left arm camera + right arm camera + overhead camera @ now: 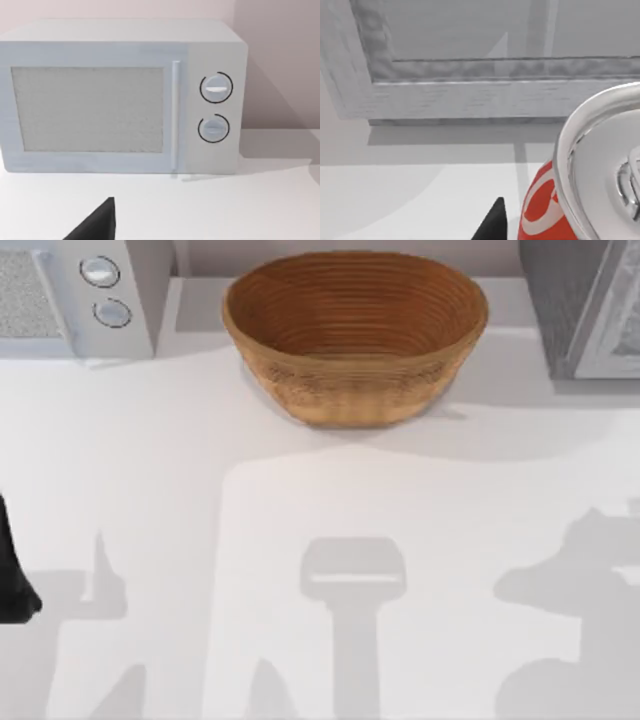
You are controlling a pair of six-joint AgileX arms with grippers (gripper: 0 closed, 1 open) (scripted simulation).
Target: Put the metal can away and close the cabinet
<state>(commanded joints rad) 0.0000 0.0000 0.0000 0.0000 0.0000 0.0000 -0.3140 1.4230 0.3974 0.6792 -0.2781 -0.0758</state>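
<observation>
The scene is bright and evenly lit, with white surfaces close to washing out. On the table (150,490), soft grey shadows of the arms lie along the near edge, and a paler broad patch spreads across the middle. The basket (355,335) throws a short shadow just under its near rim. The microwave (120,95) casts a narrow dark line along its base and a slanting shadow on the wall behind. The can (580,200) shows glossy highlights along its silver rim, very close to the lens. The cabinet (485,95) leaves a grey band beneath its frame.
</observation>
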